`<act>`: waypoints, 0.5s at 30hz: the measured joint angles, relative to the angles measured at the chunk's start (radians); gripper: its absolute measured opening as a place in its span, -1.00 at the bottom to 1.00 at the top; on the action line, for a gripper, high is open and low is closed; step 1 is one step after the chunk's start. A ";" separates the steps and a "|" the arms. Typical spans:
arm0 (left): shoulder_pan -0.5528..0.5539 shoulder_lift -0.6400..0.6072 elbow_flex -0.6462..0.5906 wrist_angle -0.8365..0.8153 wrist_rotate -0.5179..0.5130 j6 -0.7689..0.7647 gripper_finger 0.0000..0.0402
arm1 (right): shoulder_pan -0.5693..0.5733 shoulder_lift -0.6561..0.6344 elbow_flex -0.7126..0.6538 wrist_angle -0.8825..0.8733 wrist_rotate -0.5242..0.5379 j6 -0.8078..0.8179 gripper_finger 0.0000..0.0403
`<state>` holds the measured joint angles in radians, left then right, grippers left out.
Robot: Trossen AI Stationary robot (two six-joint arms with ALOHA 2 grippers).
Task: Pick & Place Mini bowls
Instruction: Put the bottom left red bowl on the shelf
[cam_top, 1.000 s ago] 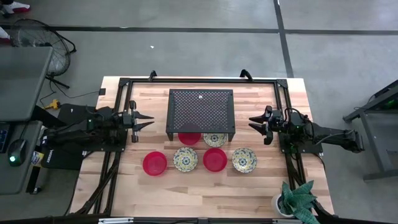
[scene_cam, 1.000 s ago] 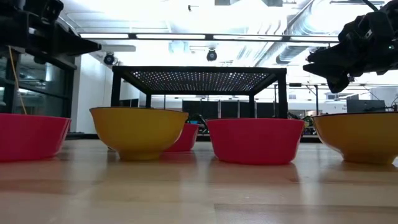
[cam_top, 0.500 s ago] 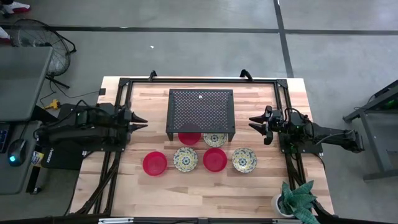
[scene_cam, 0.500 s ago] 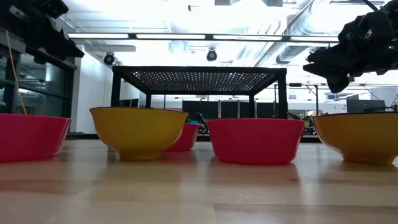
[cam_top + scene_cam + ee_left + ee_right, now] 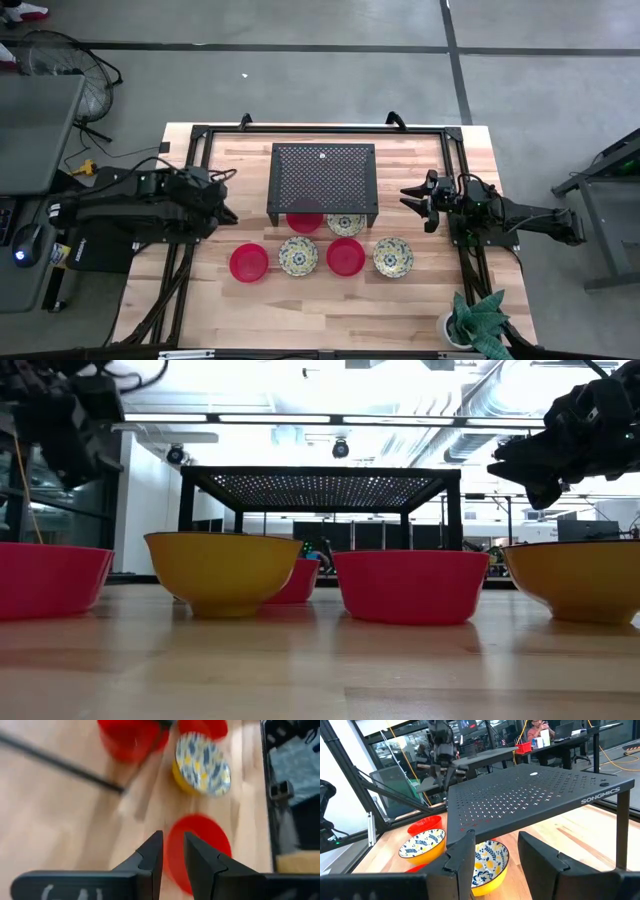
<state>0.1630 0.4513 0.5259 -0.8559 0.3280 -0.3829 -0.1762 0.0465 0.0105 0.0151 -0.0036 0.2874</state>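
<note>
We saw the left arm bent at the table's left side, its wrist turned downward toward the tabletop. The left gripper pointed down with only a narrow gap between its fingers and nothing between them; in the high view it was hard to make out. The right arm lay stretched along the table's right side, level above the surface. The right gripper faced the table's middle, its fingers partly open and empty.

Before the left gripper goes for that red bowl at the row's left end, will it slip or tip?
The red bowl looks glossy, so the fingers may slide on it. Its round wall narrows toward the base, so a rim push could tilt it. It appears rigid and empty, probably light. The left gripper hangs behind it and to its left.
</note>
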 joint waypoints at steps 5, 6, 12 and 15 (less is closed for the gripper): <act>-0.050 0.070 0.000 -0.071 0.034 -0.080 -0.63 | 0.000 0.000 0.000 0.000 0.000 0.000 -0.32; -0.075 0.084 0.000 -0.064 0.027 -0.110 -0.63 | 0.000 0.000 0.000 0.000 0.000 0.000 -0.32; -0.273 0.161 0.001 -0.027 -0.090 -0.335 -0.63 | 0.000 0.000 0.000 0.000 0.000 0.000 -0.32; -0.382 0.211 0.001 -0.026 -0.153 -0.464 -0.63 | 0.000 0.000 0.000 0.001 0.000 0.000 -0.32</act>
<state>-0.2193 0.6621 0.5270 -0.8823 0.1749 -0.8470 -0.1762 0.0466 0.0105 0.0158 -0.0036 0.2878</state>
